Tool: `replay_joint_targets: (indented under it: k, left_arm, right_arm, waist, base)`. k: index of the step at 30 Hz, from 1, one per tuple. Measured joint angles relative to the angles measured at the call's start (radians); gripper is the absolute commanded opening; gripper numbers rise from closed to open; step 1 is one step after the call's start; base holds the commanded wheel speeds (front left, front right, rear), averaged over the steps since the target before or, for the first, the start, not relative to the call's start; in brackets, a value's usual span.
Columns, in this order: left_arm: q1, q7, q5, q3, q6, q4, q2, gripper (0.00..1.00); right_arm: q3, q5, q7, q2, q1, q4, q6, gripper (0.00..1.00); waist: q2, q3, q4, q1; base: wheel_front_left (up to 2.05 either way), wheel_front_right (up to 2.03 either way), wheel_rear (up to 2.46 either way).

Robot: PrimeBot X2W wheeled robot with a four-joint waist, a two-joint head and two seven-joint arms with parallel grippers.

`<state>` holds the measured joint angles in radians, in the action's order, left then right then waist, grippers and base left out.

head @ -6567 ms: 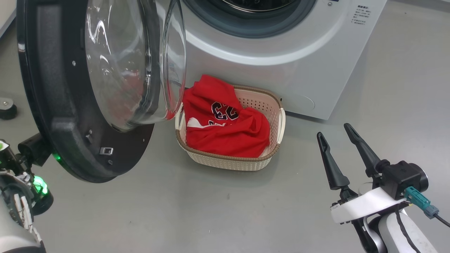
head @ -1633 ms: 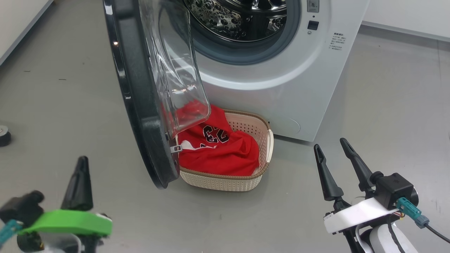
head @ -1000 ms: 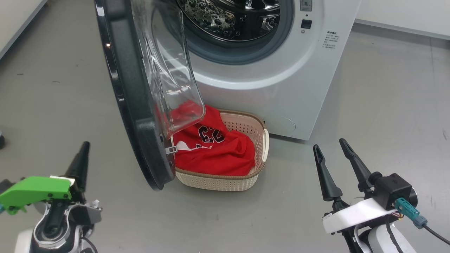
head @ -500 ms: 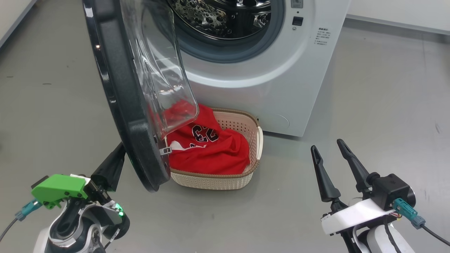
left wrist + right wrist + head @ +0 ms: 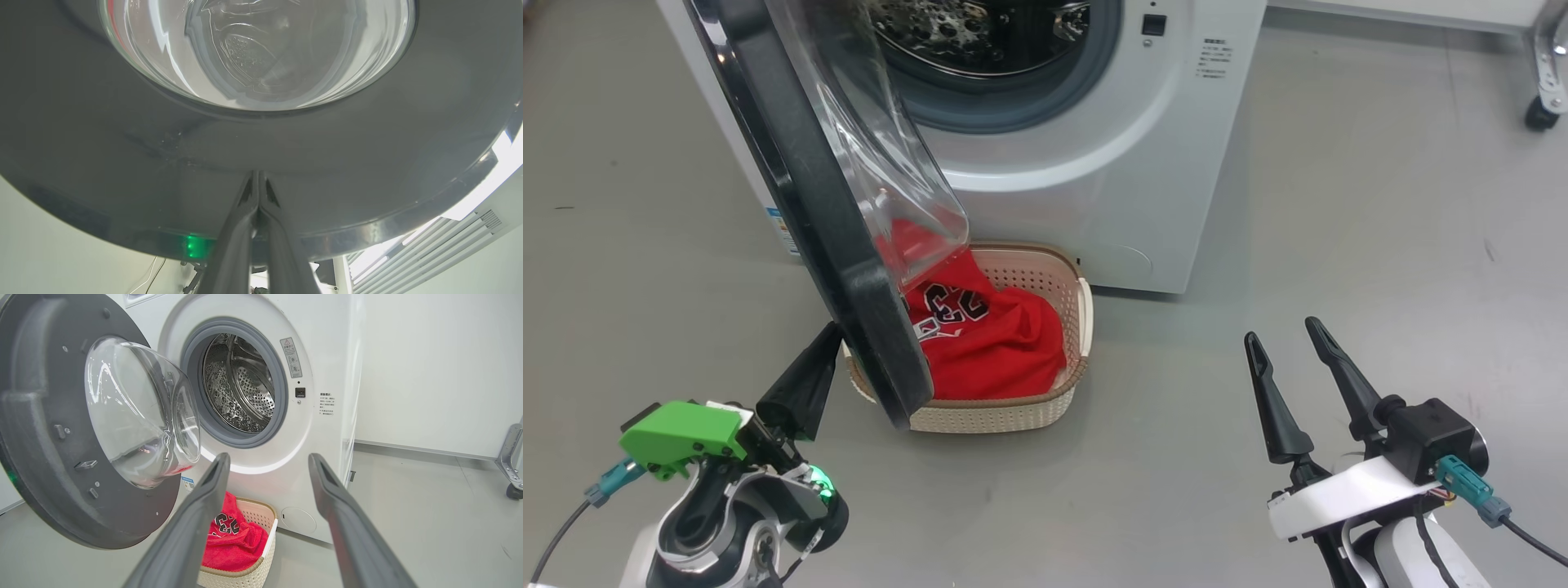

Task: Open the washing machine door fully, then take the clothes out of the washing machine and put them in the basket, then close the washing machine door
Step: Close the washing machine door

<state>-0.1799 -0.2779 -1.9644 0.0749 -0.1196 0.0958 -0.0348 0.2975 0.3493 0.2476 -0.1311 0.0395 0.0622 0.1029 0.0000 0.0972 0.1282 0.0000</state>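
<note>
**Operator:** Where's my left gripper?

**Spotter:** Your left gripper (image 5: pixel 257 206) has its two fingers pressed together with nothing between them. The tips are against the glossy black outer face of the washing machine door (image 5: pixel 122 163), just below the glass window (image 5: pixel 261 49). In your head view it sits low on the door's outer side.

**Operator:** And the door?

**Spotter:** You've got it part open, swung out from the washing machine (image 5: pixel 1094 180). Its lower edge hangs in front of the left end of the basket (image 5: pixel 996 416). Your right wrist view looks straight through the opening at the steel drum (image 5: pixel 241 388).

**Operator:** The clothes?

**Spotter:** The red clothes (image 5: pixel 996 351) lie heaped in the basket, jersey numbers facing up. The basket stands on the grey floor (image 5: pixel 1380 229), just in front of the machine.

**Operator:** Right side?

**Spotter:** Your right gripper (image 5: pixel 1280 331) hangs over bare floor, well right of the basket. Its fingers are spread apart and empty.
</note>
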Motion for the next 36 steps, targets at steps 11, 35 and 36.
replay_joint_targets:
  k: [11,35,36]
  left_arm:
    - [-0.004,0.048,-0.028,0.045,0.000,-0.008,-0.002,0.00]
    - [-0.154,0.245,-0.029,0.004,0.003,0.051,-0.001,0.00]
    - [-0.159,0.253,-0.029,0.002,0.003,0.057,-0.002,0.00]
  right_arm:
    - [-0.002,0.000,0.000,-0.002,0.017,-0.001,0.000,1.00]
    - [-0.022,0.019,0.000,0.011,0.077,0.002,0.009,1.00]
    - [-0.022,0.019,0.000,0.012,0.077,0.004,0.009,1.00]
  waist:
    - [0.0000,0.036,-0.106,0.0000]
    - [0.0000,0.139,-0.374,0.0000]
    - [0.0000,0.142,-0.383,0.0000]
  base:
    - [0.00,0.00,0.00]
    - [0.00,0.00,0.00]
    - [0.00,0.00,0.00]
